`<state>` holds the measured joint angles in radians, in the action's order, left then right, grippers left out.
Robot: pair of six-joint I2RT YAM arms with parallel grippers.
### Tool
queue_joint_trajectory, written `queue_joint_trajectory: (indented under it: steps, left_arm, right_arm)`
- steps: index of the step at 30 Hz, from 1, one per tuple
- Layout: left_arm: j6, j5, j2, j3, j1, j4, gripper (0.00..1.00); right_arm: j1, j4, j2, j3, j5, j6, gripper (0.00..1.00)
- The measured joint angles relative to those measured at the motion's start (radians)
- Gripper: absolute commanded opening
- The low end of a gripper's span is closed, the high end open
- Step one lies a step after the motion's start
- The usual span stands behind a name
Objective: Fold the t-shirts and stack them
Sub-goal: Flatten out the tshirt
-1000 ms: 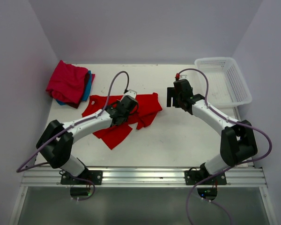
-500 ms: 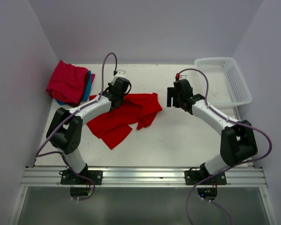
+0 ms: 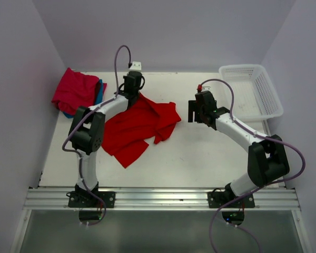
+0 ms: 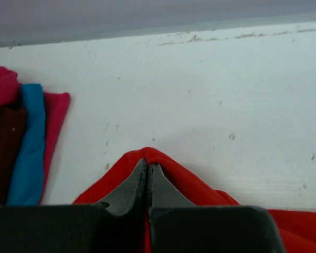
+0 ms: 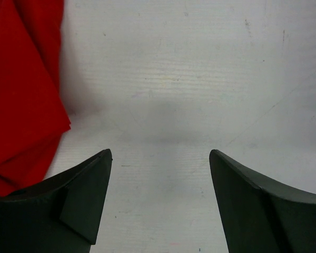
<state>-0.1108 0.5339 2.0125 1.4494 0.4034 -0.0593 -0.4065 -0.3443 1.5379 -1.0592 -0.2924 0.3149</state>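
Observation:
The large bright red t-shirt [image 3: 137,126] lies crumpled at the table's middle left. One edge is drawn up toward the back wall. My left gripper [image 3: 132,84] is shut on that edge, and the red cloth [image 4: 189,182] folds over its closed tips [image 4: 147,166]. The crimson-pink t-shirt [image 3: 76,92] lies folded on the teal-blue t-shirt [image 3: 99,97] at the back left; both show in the left wrist view, pink [image 4: 2,87] and teal [image 4: 29,153]. My right gripper [image 3: 196,112] hangs open over bare table, just right of the red shirt [image 5: 21,79], nothing between its fingers [image 5: 160,155].
A white mesh basket [image 3: 271,92] stands at the back right corner. Walls close the table on the left, back and right. The arm bases sit on a rail along the near edge.
My left gripper has swung from the middle of the red shirt to the back of the table, pulling the shirt's edge with it. The right arm has barely moved.

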Motion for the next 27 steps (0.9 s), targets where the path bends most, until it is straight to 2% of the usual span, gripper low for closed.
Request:
queue_joint_trajectory:
  steps: [1, 3, 4, 8, 12, 21, 27]
  left_arm:
    - [0.006, -0.009, 0.026, 0.032, -0.004, -0.011, 0.13]
    - [0.034, -0.033, 0.095, 0.114, -0.008, -0.029, 0.51]
    - [0.039, -0.04, 0.129, 0.154, -0.01, -0.031, 1.0]
    - [0.036, -0.05, 0.244, 0.28, -0.019, -0.025, 1.0]
    - [0.032, -0.059, 0.23, 0.267, -0.027, -0.029, 1.0]
    - [-0.076, -0.144, -0.126, -0.08, -0.027, -0.048, 0.98]
    - [-0.162, -0.165, -0.31, -0.332, 0.024, -0.077, 0.98]
  right_arm:
    - [0.0, 0.0, 0.0, 0.003, 0.0, 0.0, 0.78]
    - [0.0, 0.001, 0.0, 0.009, 0.0, 0.0, 0.78]
    - [0.0, 0.001, 0.0, 0.014, 0.0, 0.0, 0.78]
    - [0.0, 0.0, 0.0, 0.034, 0.0, 0.0, 0.78]
    - [0.0, 0.0, 0.0, 0.041, 0.0, 0.0, 0.78]
    - [0.0, 0.008, 0.0, 0.041, 0.039, 0.008, 0.77]
    - [0.0, 0.042, 0.01, 0.027, 0.17, 0.018, 0.82]
